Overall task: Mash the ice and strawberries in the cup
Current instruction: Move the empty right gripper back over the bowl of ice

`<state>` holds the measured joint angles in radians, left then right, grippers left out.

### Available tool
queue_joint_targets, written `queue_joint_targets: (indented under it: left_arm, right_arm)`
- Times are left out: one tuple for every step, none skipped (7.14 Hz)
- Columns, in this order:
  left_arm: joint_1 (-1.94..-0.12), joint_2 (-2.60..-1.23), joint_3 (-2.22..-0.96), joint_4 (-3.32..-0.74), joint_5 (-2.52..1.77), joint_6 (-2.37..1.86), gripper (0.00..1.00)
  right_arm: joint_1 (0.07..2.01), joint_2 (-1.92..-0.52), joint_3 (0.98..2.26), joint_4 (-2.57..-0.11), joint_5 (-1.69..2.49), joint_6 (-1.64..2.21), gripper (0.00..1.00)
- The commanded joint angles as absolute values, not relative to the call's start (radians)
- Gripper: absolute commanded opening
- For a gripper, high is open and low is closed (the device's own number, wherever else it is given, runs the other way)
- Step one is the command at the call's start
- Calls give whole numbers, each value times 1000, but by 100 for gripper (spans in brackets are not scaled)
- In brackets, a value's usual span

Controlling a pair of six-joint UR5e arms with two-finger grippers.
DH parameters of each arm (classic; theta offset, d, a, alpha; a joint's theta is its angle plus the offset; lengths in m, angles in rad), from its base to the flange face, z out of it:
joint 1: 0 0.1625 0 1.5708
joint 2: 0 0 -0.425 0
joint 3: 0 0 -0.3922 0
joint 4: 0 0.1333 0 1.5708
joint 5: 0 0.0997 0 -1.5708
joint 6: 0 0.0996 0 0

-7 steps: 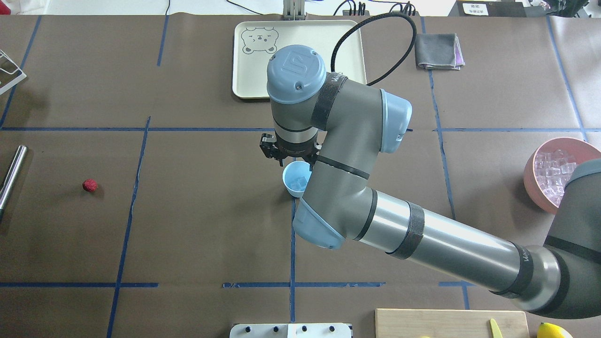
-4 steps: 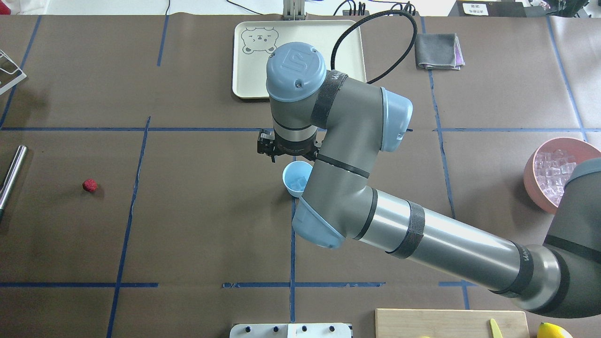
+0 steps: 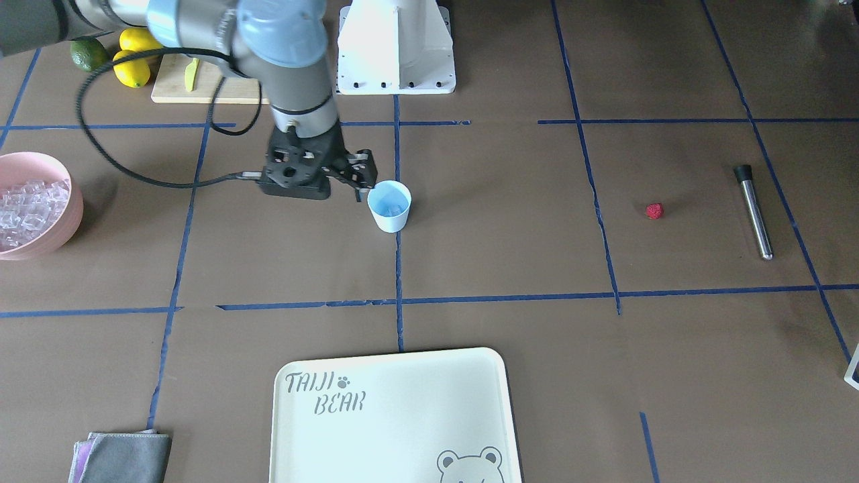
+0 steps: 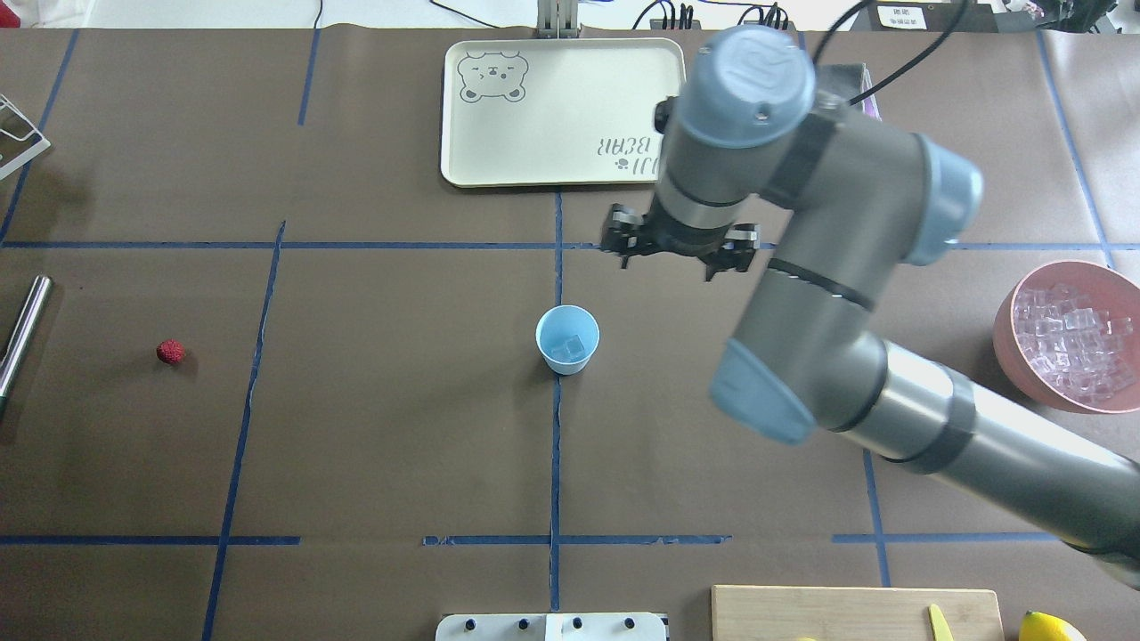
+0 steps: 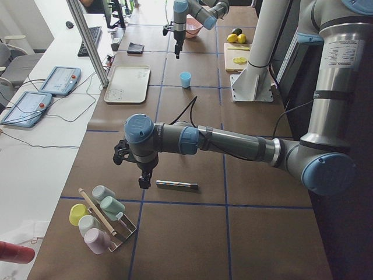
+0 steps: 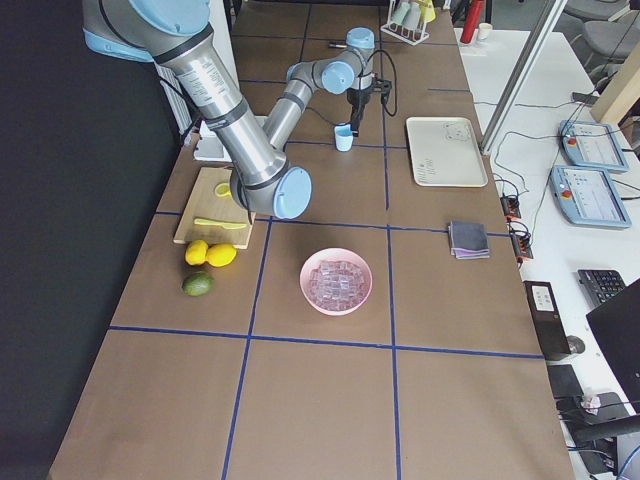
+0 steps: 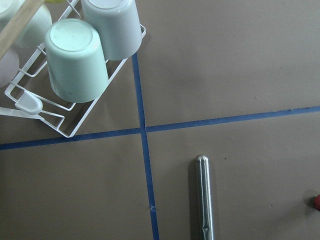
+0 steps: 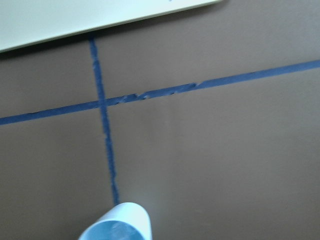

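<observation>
The light-blue cup (image 4: 567, 339) stands upright mid-table with a couple of clear ice cubes (image 4: 570, 349) inside. More ice (image 4: 1069, 338) fills the pink bowl (image 4: 1011, 312) at the right edge. The small red strawberry (image 4: 170, 352) lies alone far to the left. My right gripper (image 4: 681, 254) hangs open and empty, behind and right of the cup, near the tray corner; the right wrist view catches only the cup's rim (image 8: 117, 225). My left gripper (image 5: 143, 182) hovers by the end of a steel rod (image 5: 176, 185); it is open.
A cream bear tray (image 4: 499, 151) sits at the back centre, with a grey cloth (image 4: 828, 93) beside it. A cutting board (image 4: 855, 614) and lemons (image 3: 134, 60) are near the robot base. A wire rack with cups (image 7: 75, 65) stands close to the rod (image 7: 203, 200).
The right arm has swung away from above the cup, back and to the right towards the tray. The cup now shows in full with ice inside.
</observation>
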<state>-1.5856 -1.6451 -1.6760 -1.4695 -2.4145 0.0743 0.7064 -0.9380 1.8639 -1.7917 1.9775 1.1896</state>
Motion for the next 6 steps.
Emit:
queue_joint_targets:
  left_arm:
    - [-1585, -1647, -1677, -1470, -2414, 74, 100]
    - [-1583, -1647, -1683, -1468, -2414, 74, 100]
    - [-1577, -1647, -1686, -1468, -2414, 74, 100]
    - [-1578, -1647, -1687, -1467, -2414, 74, 100]
    - [-1577, -1647, -1687, -1466, -2414, 74, 100]
    - [-1577, -1647, -1686, -1468, -2414, 74, 100]
  right_arm:
    - [892, -1230, 2050, -1789, 2072, 919, 100]
    - [970, -1335, 2057, -1770, 2109, 784, 100]
    - [1036, -1444, 2060, -1699, 2123, 678, 100]
    - [1084, -1536, 2057, -1621, 2156, 623, 100]
    - [1094, -1599, 2056, -1570, 2166, 609, 100]
    - [1101, -1604, 2043, -1565, 2171, 604, 100]
